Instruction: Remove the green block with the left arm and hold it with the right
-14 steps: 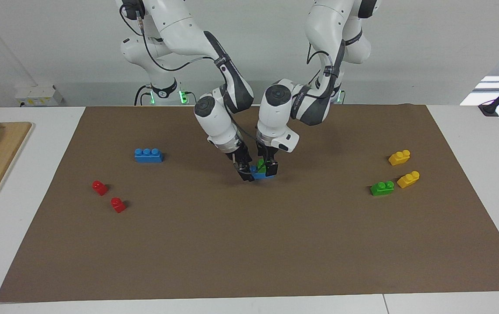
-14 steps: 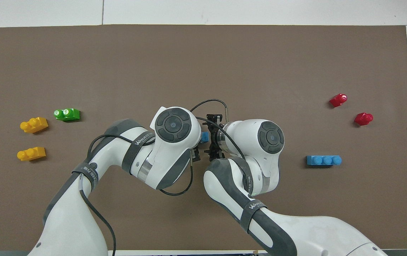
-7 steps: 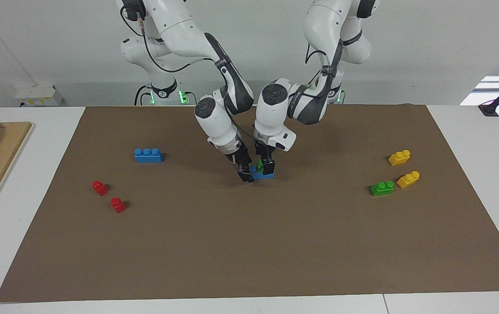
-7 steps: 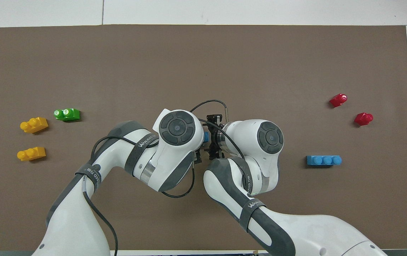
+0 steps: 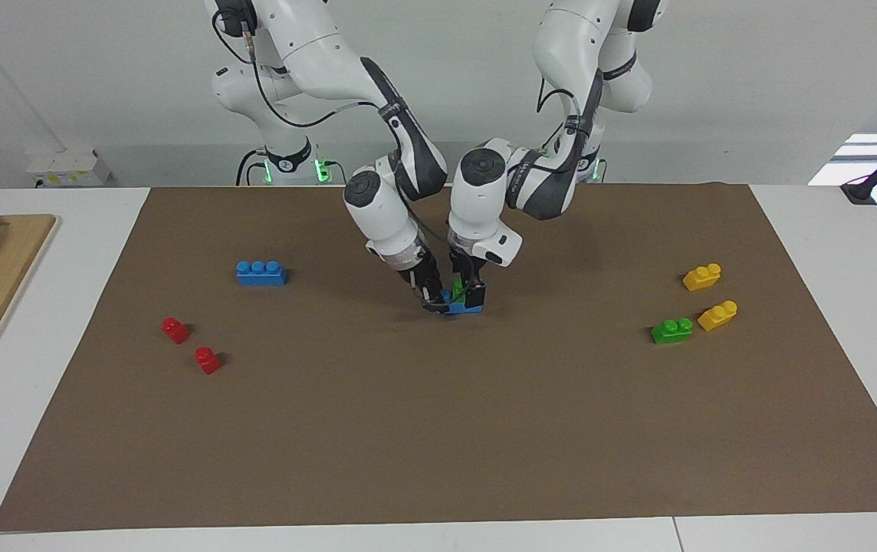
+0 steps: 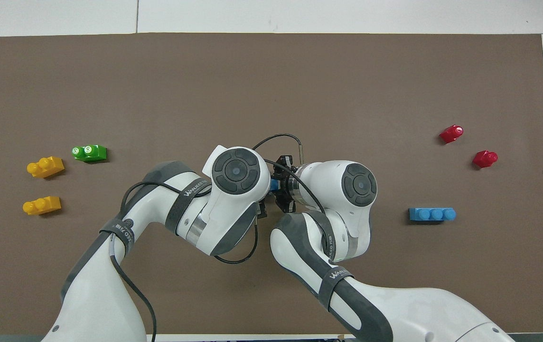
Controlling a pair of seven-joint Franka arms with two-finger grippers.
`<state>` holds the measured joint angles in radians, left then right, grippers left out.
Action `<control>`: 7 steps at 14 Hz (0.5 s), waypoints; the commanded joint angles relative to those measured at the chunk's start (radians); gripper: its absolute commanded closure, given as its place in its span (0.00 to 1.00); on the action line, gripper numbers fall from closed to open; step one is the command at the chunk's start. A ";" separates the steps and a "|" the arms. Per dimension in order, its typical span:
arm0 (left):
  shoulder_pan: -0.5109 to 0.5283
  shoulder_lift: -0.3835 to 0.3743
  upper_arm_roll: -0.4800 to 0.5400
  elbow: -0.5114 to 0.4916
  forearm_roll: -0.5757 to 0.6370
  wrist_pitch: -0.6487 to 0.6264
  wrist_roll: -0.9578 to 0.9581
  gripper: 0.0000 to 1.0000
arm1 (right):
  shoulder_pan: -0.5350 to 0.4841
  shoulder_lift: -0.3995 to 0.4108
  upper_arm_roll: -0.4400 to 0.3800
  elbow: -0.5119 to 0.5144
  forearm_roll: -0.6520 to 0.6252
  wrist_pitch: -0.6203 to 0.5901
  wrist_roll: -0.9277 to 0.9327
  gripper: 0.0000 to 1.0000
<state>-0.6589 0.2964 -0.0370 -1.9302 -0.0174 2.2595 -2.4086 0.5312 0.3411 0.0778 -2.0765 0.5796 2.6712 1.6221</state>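
Covering most of the desk (image 5: 829,230) is a brown mat (image 5: 438,429), and both arms bend down to its middle. The right arm (image 5: 377,207) and the left arm (image 5: 484,199) meet over a small stack there: a green block (image 5: 458,287) sits on a blue brick (image 5: 463,307) that rests on the mat. The right end effector (image 5: 432,301) is clamped together on the end of the blue brick toward the right arm's end of the desk. The left end effector (image 5: 469,291) is down at the green block with its fingers spread as wide as they go, on either side of the block; whether they press it cannot be told. From overhead the wrists hide nearly all of the stack, and only a bit of blue (image 6: 275,183) shows between them. A second blue brick (image 5: 261,273) and two red pieces (image 5: 175,330) (image 5: 208,359) lie toward the right arm's end. A second green block (image 5: 671,330) and two yellow bricks (image 5: 702,277) (image 5: 717,315) lie toward the left arm's end.
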 commanded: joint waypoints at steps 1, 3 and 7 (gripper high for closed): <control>-0.007 -0.022 0.009 -0.027 0.025 -0.009 -0.007 0.00 | 0.006 0.007 -0.001 -0.001 0.036 0.025 -0.038 1.00; -0.007 -0.022 0.009 -0.027 0.025 -0.011 -0.007 0.00 | 0.006 0.007 -0.001 -0.001 0.037 0.026 -0.034 1.00; -0.016 -0.029 0.008 -0.027 0.028 -0.032 0.057 0.00 | 0.006 0.007 -0.001 -0.001 0.037 0.026 -0.034 1.00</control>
<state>-0.6591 0.2961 -0.0374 -1.9330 -0.0065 2.2471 -2.3917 0.5312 0.3411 0.0778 -2.0764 0.5796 2.6713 1.6221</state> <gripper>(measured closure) 0.000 0.652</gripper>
